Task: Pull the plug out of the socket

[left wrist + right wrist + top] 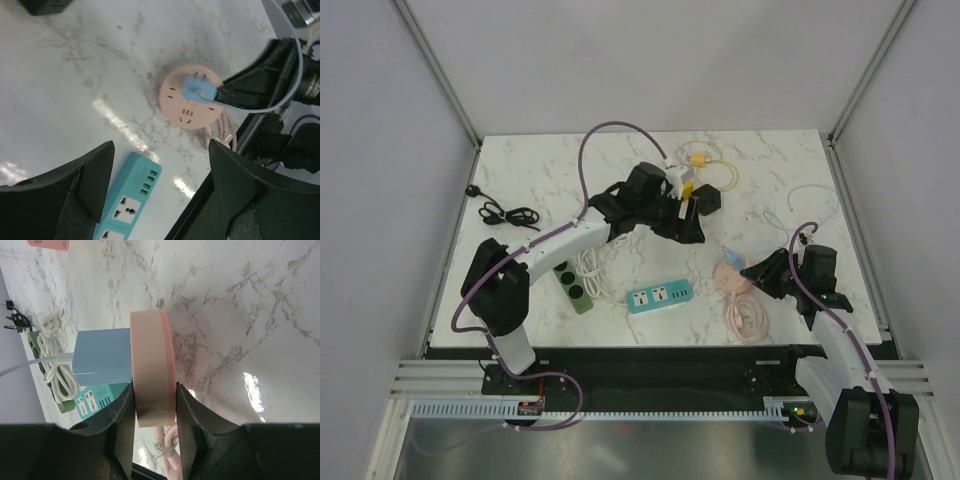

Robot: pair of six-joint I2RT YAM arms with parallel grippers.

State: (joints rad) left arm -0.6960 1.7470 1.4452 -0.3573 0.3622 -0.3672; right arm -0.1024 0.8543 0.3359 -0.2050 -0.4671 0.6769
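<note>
**Right gripper clamped on the socket, plug seated, left gripper open**

Your right gripper [152,397] is closed on the pink round socket [152,365]. In the right wrist view the disc shows edge-on, with one black finger pressed against each side of its thickness. The blue plug [102,356] is seated in the socket's face, its body flush against the pink surface. Its white cable [62,358] leaves from the plug's outer end.

From the top camera you find the socket and plug on the right part of the marble tabletop [540,160], just ahead of the right arm. The socket's pink cord [748,318] is coiled on the near side of them.

Your left gripper [159,180] hangs above the tabletop with its fingers wide apart and nothing between them. In its wrist view the socket and plug lie beyond the fingertips, well apart from them.

A teal power strip [662,296] lies near the middle of the tabletop, showing green ports at one end. Any printing on it is too small to read, and you can read no brand or label on the plug or socket either.

To the left lies a green power strip [573,285] with a white cord [590,262] bundled beside it. A black cable [505,213] lies farther left, and a cable with yellow connectors [698,160] lies near the far edge.
</note>
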